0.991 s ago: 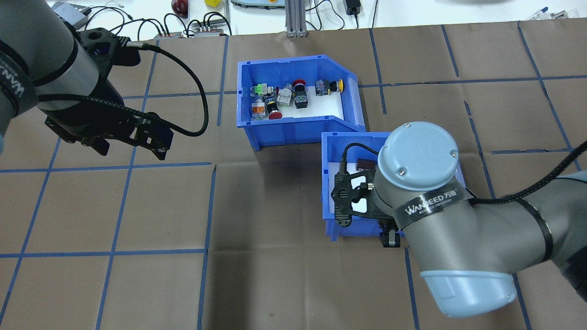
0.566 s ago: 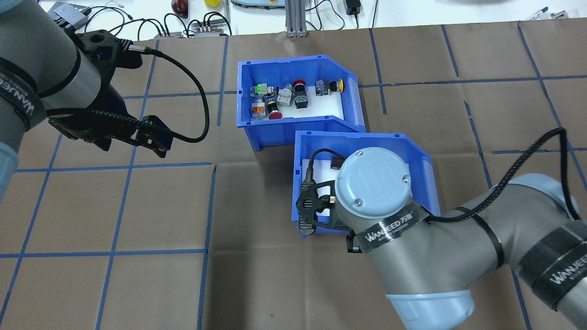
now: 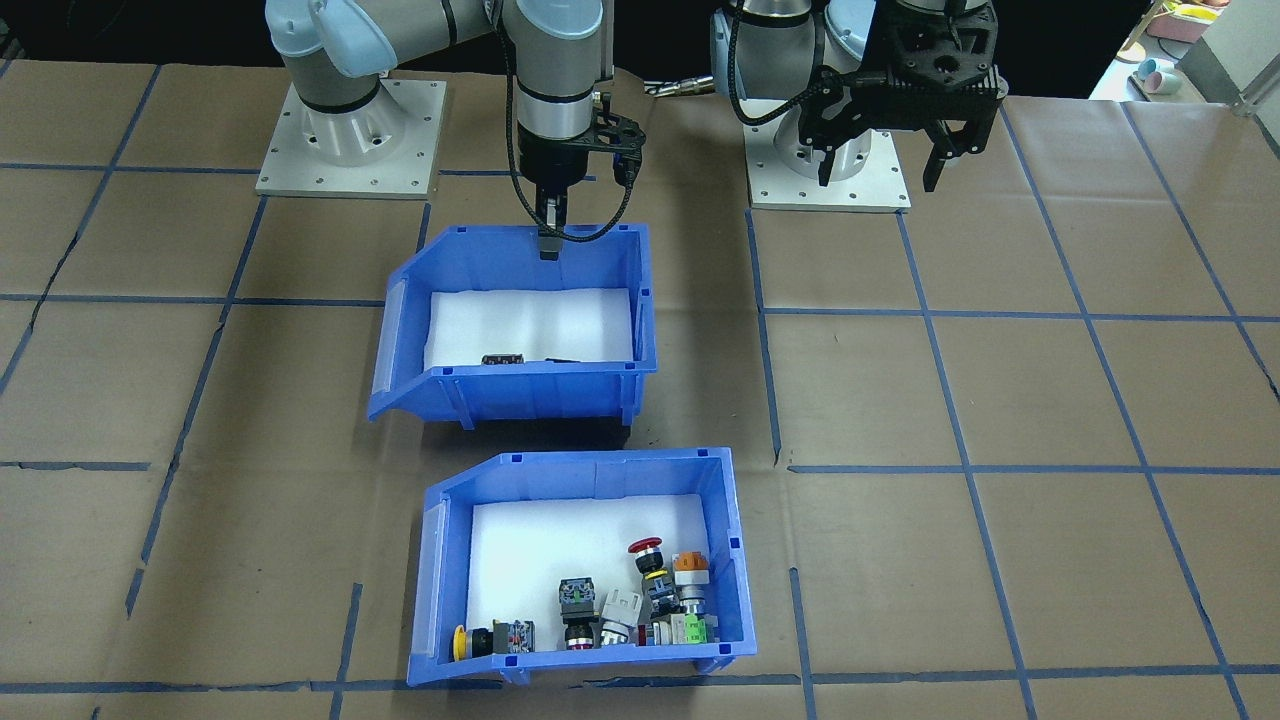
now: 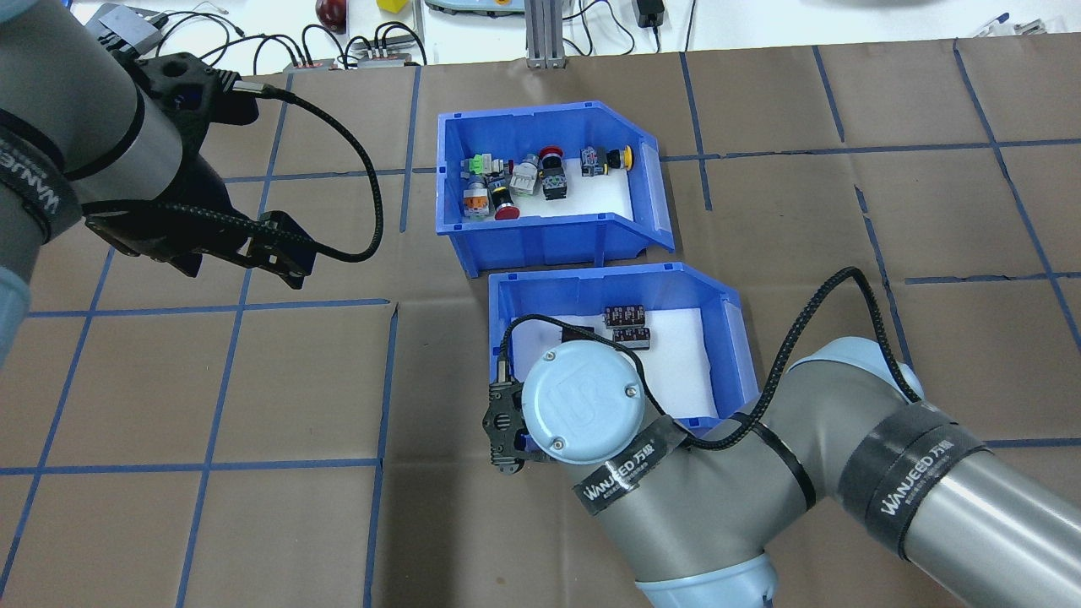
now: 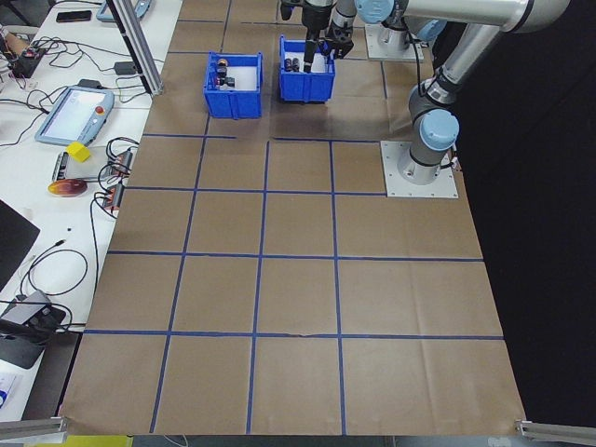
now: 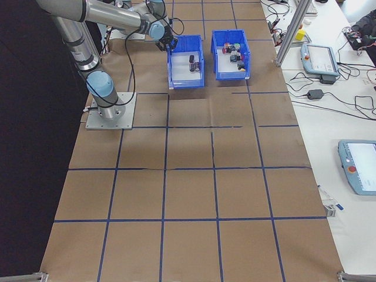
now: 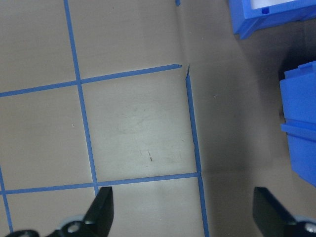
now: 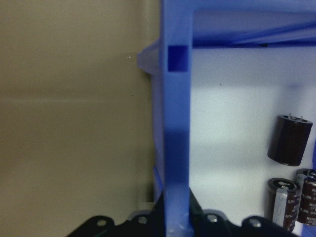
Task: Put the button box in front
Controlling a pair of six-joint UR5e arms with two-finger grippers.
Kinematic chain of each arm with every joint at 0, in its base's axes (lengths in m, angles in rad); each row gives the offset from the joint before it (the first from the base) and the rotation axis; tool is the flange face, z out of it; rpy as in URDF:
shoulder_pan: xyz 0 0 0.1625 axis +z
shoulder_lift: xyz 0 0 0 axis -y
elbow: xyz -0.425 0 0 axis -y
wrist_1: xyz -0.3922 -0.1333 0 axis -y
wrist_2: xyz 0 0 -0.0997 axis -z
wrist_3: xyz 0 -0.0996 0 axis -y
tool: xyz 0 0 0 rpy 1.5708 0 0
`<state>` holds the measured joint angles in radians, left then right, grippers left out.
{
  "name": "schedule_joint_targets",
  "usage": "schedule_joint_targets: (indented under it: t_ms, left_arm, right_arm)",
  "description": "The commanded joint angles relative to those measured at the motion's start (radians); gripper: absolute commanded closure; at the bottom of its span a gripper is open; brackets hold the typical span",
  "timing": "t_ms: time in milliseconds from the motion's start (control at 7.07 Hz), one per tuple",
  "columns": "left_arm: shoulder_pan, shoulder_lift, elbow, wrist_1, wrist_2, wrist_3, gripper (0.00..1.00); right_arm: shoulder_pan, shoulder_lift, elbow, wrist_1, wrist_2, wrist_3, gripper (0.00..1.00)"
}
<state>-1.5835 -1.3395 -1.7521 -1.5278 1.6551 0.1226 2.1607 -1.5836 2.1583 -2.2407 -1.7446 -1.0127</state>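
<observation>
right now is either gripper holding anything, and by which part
The right gripper is shut on the near wall of the blue bin with dark cylindrical parts. The left gripper is open and holds nothing.

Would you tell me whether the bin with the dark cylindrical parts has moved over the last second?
Yes. The parts bin, held by the right tool, slid toward the overhead view's left, while the button box stayed put.

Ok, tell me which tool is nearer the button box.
Right. The right tool grips the rim of the neighbouring bin beside the button box; the left tool hangs open, well off to its side.
</observation>
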Motion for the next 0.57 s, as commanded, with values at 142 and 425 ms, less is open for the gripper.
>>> schedule_joint_targets:
  t_ms: [142,425]
  left_arm:
    - [0.0,0.002,0.0,0.0,0.005,0.006,0.01]
    - [0.0,0.0,0.0,0.0,0.005,0.005,0.01]
  right_arm:
    - [0.004,0.025,0.0,0.003,0.005,0.095,0.89]
    - [0.01,0.03,-0.002,0.0,0.007,0.094,0.43]
